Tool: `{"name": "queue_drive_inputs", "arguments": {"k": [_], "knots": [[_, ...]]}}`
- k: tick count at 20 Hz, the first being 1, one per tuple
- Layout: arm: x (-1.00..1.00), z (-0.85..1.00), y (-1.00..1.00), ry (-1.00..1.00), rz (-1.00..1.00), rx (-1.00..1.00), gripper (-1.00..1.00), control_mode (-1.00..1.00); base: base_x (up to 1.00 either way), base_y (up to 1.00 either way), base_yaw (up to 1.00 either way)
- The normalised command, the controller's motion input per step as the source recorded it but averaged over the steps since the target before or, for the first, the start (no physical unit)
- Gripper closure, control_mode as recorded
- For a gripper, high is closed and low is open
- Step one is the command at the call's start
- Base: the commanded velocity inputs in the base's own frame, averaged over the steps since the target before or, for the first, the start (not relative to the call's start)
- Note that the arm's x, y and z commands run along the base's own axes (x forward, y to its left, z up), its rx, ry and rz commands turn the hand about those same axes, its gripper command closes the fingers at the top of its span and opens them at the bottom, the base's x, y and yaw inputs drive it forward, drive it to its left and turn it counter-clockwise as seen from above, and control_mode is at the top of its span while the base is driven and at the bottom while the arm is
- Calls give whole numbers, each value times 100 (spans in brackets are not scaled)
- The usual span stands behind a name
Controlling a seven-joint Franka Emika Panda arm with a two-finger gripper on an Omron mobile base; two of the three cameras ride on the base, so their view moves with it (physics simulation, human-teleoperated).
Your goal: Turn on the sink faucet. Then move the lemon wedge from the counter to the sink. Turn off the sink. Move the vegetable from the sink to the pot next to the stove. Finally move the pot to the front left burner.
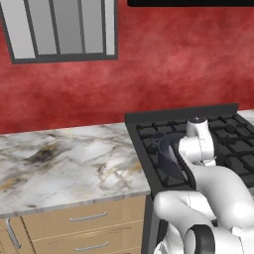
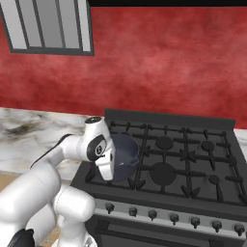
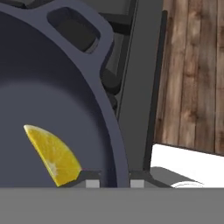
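Note:
The dark grey pot (image 1: pixel 166 155) (image 2: pixel 126 152) sits on the front left part of the black stove (image 1: pixel 233 139) (image 2: pixel 185 159). My gripper (image 2: pixel 110 177) (image 3: pixel 114 183) reaches down at the pot's near side and is shut on the pot's rim (image 3: pixel 114 144), which runs between the two fingertips. A yellow lemon wedge (image 3: pixel 54 155) lies on the pot's floor just inside that rim. One loop handle (image 3: pixel 72 26) of the pot shows at the top of the hand view. The marble counter (image 1: pixel 64 158) (image 2: pixel 26 132) lies left of the stove.
A row of knobs (image 2: pixel 152 212) lines the stove's front panel. Tan drawers (image 1: pixel 89 218) sit under the counter. Behind stand a red wall and a window (image 1: pixel 64 30). Wooden floor (image 3: pixel 192 74) shows past the stove's front edge.

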Motion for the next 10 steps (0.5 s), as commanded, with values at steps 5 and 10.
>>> {"name": "queue_drive_inputs", "arguments": {"k": [5,10], "knots": [[3,-16,0,4,0,0,-100,-100,0,0,0],[0,0,0,0,1,1,-100,-100,0,0,0]]}}
